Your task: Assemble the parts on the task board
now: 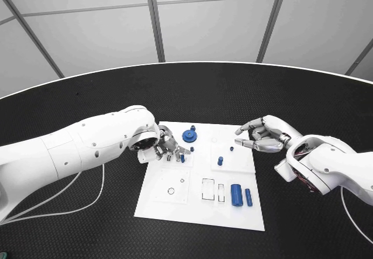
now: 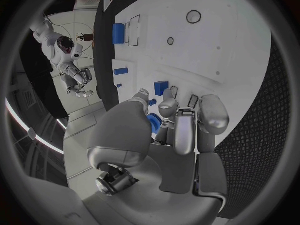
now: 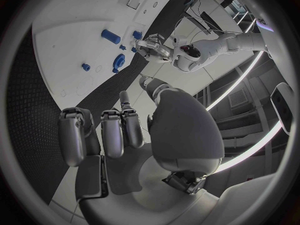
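Nearest the camera, at the lower middle of the head view, two blue cylinders lie side by side on the white task board (image 1: pixel 156 208): a fat cylinder (image 1: pixel 235 192) and a thin cylinder (image 1: pixel 248 197) just beside it, next to a couple of rectangular slots. Up at the board's top edge sits a round blue gear (image 1: pixel 189 135), and a few small blue pegs (image 1: pixel 220 160) stand around the middle.

Left hand (image 1: pixel 165 147) is over the board's upper left part, fingers curled in close around a small blue block (image 2: pixel 161 88); can't tell if it's really pinching it or just touching. Right hand (image 1: pixel 264 136) hovers at the board's upper right edge, fingers loosely bent and apart, nothing in them.
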`<state>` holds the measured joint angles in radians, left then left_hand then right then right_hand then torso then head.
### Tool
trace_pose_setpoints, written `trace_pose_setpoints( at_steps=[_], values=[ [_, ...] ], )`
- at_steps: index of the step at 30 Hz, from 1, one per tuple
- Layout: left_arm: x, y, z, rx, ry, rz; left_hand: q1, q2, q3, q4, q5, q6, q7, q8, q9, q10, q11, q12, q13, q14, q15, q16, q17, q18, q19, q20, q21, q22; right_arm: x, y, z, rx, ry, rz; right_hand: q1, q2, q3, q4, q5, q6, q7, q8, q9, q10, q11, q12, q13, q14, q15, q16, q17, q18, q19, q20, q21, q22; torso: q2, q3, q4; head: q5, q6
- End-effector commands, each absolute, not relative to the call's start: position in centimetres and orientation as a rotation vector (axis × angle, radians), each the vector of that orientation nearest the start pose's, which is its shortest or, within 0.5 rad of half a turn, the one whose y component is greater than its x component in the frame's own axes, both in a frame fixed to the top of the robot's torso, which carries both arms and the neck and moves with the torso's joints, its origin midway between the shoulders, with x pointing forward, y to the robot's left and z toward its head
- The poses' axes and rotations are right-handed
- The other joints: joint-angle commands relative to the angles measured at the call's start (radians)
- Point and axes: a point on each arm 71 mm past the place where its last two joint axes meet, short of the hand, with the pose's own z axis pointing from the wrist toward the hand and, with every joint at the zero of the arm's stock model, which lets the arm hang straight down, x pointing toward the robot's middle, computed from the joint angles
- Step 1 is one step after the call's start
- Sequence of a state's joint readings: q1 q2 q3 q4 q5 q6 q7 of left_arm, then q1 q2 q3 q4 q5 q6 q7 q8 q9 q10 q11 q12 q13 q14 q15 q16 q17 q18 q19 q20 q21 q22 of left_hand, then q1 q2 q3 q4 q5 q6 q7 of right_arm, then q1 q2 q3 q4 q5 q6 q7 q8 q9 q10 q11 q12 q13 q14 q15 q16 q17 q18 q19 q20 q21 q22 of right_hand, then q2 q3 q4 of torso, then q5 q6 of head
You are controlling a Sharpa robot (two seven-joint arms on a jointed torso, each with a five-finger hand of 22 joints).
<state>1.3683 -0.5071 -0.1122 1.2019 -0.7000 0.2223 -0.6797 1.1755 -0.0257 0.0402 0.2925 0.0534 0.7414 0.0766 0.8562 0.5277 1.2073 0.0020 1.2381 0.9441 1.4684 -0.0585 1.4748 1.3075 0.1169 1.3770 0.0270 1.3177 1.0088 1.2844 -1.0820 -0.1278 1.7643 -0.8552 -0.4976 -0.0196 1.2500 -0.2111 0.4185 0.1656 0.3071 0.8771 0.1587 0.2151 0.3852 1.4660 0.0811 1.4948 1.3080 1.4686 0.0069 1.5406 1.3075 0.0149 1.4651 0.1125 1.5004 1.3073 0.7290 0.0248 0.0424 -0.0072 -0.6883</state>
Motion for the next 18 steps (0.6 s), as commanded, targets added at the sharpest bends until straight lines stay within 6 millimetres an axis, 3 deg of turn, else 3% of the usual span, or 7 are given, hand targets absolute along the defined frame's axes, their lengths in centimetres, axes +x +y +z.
trace_pose_setpoints(
  at_steps=[1, 18],
  values=[
    [53.51, 13.73, -19.23, -0.395, 2.503, -0.429, 0.012, -0.001, -0.003, 0.0, -0.003, -0.007, 0.002, 0.003, 0.001, -0.011, 0.002, -0.007, -0.008, 0.042, -0.004, -0.004, 0.026, -0.015, 0.002, 0.001, 0.007, 0.001, 44.24, -25.43, -15.74, 0.445, 1.633, 0.901, -0.001, 0.002, -0.007, 0.0, 0.005, 0.005, 0.002, 0.003, 0.001, 0.038, -0.005, -0.006, 0.188, 0.078, -0.006, -0.003, 0.156, 0.014, 0.048, -0.008, -0.004, 0.139, 0.0, -0.0004, 0.0003, 0.0, -0.002],
    [53.47, 13.38, -19.32, -0.365, 2.527, -0.429, 0.049, 0.017, 0.015, 0.0, -0.003, -0.008, 0.002, 0.004, -0.001, -0.035, 0.002, -0.031, -0.053, 0.043, -0.003, -0.004, 0.027, -0.015, -0.002, 0.003, 0.007, 0.001, 44.2, -25.29, -15.78, 0.443, 1.641, 0.904, -0.001, 0.004, -0.007, 0.001, 0.006, 0.005, 0.002, 0.004, 0.001, 0.039, -0.006, -0.004, 0.189, 0.078, -0.007, -0.003, 0.156, 0.014, 0.048, -0.009, -0.003, 0.139, 0.001, -0.0006, -0.0008, 0.0, -0.011]
  ],
)
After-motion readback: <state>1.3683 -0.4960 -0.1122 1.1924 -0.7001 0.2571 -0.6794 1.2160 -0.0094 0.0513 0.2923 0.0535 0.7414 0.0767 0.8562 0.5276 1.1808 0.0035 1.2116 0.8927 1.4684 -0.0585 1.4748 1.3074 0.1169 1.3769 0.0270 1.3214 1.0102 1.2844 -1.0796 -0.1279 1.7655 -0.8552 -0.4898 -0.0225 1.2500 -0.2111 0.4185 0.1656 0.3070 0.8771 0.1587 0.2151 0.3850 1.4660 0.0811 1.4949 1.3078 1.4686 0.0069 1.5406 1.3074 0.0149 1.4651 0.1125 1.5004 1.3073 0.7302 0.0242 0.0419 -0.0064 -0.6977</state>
